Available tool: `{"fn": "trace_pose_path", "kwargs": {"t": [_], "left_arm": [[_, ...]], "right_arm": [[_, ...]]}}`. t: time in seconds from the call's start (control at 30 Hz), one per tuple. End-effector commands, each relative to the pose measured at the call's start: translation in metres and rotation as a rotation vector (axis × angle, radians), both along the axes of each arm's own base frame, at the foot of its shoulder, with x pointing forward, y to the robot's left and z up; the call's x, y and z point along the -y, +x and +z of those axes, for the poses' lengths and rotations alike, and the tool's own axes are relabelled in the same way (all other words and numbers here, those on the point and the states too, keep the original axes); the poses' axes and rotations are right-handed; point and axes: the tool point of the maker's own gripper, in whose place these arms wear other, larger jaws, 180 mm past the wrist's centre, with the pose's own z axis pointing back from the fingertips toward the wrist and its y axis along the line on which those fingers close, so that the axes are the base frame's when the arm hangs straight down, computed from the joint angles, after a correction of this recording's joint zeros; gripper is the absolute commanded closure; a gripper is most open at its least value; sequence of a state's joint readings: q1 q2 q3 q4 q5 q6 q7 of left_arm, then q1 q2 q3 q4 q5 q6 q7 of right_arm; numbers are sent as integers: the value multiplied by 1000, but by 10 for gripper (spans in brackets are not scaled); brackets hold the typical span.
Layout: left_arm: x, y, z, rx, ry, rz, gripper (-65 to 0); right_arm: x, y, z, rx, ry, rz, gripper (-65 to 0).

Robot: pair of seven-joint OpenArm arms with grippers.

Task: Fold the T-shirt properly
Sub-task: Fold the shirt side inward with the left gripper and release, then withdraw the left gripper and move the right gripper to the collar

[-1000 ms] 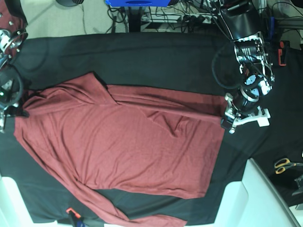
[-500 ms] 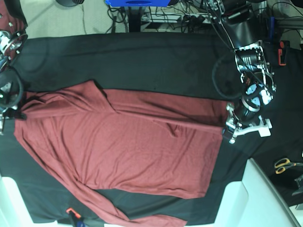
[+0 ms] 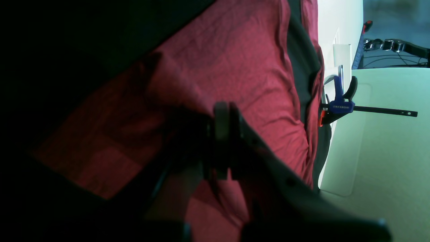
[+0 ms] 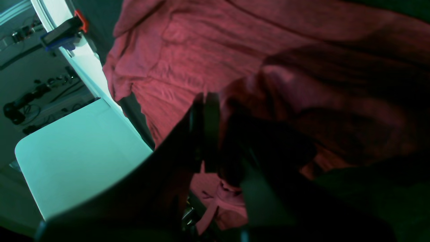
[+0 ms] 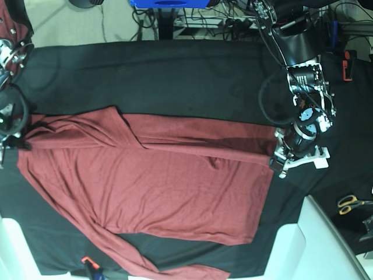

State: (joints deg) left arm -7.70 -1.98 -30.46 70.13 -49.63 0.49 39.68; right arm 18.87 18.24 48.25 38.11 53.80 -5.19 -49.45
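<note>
Base view: the maroon T-shirt (image 5: 151, 186) lies spread across the black table cloth (image 5: 163, 76), filling the centre and lower left of the frame, one sleeve trailing to the bottom edge. The left gripper (image 5: 278, 162), at centre right, has its jaws together, clamped on the T-shirt's edge. The right gripper (image 5: 17, 142), at the left edge, is likewise pinched closed on the fabric. Yellow-handled scissors (image 5: 351, 203) lie at lower right.
</note>
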Motion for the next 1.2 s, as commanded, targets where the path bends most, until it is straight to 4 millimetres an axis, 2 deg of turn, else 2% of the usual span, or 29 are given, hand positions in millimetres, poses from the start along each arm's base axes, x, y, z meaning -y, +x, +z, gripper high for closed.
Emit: {"fn": "trace_pose_path", "kwargs": {"t": [0.0,0.07,0.2,0.27,0.33,0.43,0.53,0.6,0.73,0.8,0.93,1.07,1.17], "left_arm": [[-7,13,19,61,14,9,0],[-7,16,22,68,15,9,0],[-13,19,25,69,33,2,0],[-13,20,25,70,33,3,0],[-15,20,25,71,32,8,0],[-17,19,26,73,33,15,0],[-28,21,30,102,65,66,0],[-29,21,30,108,72,71,-150],[-27,21,29,106,68,68,-518],[-26,21,29,107,66,67,-635],[-30,21,33,118,70,77,-650],[-35,17,43,139,100,76,-650],[-45,3,63,179,174,64,-650]], "right_arm": [[16,12,18,50,-22,-18,-33],[16,12,19,51,-21,-21,-90],[16,12,19,53,-19,-22,-275],[16,13,19,54,-20,-22,-347],[15,13,19,56,-20,-23,-372],[14,14,20,60,-21,-21,-371],[15,15,21,64,-25,-20,-371],[17,15,22,65,-29,-20,-372],[17,16,24,80,-17,-28,-372],[16,18,28,115,18,-51,-372],[19,20,38,168,43,-75,-371],[22,20,69,255,9,-33,-371],[0,10,92,331,13,54,-369]]}}
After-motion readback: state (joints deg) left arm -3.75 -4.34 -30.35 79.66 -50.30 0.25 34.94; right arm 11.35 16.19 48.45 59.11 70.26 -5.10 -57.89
